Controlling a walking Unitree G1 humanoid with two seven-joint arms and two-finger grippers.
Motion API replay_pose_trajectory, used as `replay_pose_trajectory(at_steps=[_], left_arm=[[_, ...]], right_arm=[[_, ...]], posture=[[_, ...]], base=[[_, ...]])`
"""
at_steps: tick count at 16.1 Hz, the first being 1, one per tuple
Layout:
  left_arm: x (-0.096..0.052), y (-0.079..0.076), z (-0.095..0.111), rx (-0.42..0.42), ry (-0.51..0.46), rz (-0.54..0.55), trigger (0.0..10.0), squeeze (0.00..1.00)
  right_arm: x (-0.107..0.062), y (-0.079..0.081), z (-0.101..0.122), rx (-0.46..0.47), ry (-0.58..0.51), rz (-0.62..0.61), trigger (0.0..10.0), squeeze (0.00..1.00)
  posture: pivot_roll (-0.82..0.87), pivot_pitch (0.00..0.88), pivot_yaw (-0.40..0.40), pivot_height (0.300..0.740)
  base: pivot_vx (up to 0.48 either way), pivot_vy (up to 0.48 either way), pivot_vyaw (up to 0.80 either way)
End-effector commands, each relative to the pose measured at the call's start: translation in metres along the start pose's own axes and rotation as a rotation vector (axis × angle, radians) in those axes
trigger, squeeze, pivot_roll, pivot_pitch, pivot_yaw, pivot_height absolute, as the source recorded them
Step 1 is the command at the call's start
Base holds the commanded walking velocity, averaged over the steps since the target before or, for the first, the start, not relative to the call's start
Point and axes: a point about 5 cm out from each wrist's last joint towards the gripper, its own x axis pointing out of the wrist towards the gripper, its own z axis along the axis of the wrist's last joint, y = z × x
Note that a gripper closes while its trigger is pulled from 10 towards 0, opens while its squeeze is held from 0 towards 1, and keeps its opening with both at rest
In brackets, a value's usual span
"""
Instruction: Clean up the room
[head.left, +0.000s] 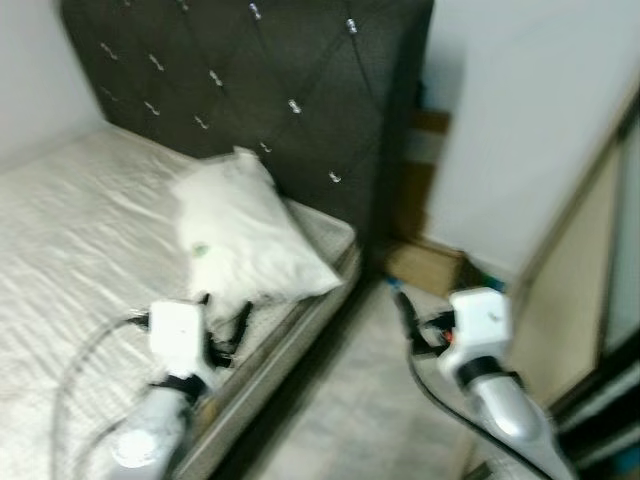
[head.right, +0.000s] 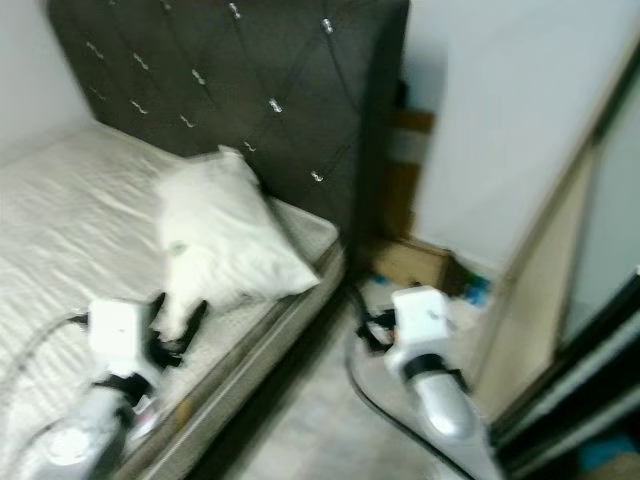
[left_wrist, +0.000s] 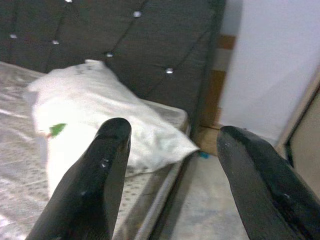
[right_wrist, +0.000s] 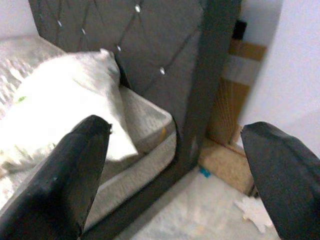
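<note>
A white pillow (head.left: 245, 235) lies tilted on the bed (head.left: 70, 230), leaning near the dark tufted headboard (head.left: 260, 90). My left gripper (head.left: 225, 325) hovers over the mattress edge just in front of the pillow, open and holding nothing. My right gripper (head.left: 405, 315) is out over the floor beside the bed, open and holding nothing. In the left wrist view the pillow (left_wrist: 95, 115) sits beyond the two black fingers (left_wrist: 95, 180). The right wrist view has the pillow (right_wrist: 65, 100) and the bed corner past its fingers (right_wrist: 70, 175).
Brown cardboard boxes (head.left: 425, 265) stand on the floor between the headboard and the white wall (head.left: 520, 120). Small scraps, one blue (right_wrist: 204, 172) and one white (right_wrist: 252, 210), lie on the pale floor (head.left: 370, 400). A wardrobe or door frame (head.left: 590, 280) rises on the right.
</note>
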Motion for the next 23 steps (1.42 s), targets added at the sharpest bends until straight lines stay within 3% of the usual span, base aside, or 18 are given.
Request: replay_pose_trajectory(at_steps=[1, 8, 14, 16, 23], left_arm=[[-0.003, 0.004, 0.002, 0.018, -0.004, 0.004, 10.0, 0.0], [-0.004, 0.002, 0.001, 0.013, -0.004, -0.016, 10.0, 0.0], [-0.002, 0.004, -0.002, 0.027, 0.011, 0.023, 10.0, 0.0], [0.004, 0.006, -0.001, 0.037, 0.007, 0.043, 10.0, 0.0], [0.017, 0.008, -0.005, 0.064, -0.015, 0.094, 10.0, 0.0]], right_arm=[[0.002, 0.003, 0.004, 0.022, -0.018, 0.009, 10.0, 0.0], [0.001, 0.003, 0.003, 0.022, -0.014, 0.023, 10.0, 0.0], [0.004, 0.003, 0.003, 0.042, -0.014, 0.025, 10.0, 0.0], [0.007, 0.005, 0.006, -0.01, -0.027, 0.048, 10.0, 0.0], [0.02, 0.002, 0.009, 0.081, -0.043, 0.077, 10.0, 0.0]], posture=[[-0.05, 0.042, -0.019, 0.74], [-0.05, 0.041, -0.025, 0.74], [-0.04, 0.031, -0.028, 0.74], [-0.04, 0.017, -0.027, 0.74], [-0.03, 0.0, -0.043, 0.74]], base=[[0.0, 0.0, 0.0], [0.28, 0.0, 0.49], [0.168, 0.0, 0.0], [0.0, 0.0, 0.4], [0.0, 0.0, 0.8]])
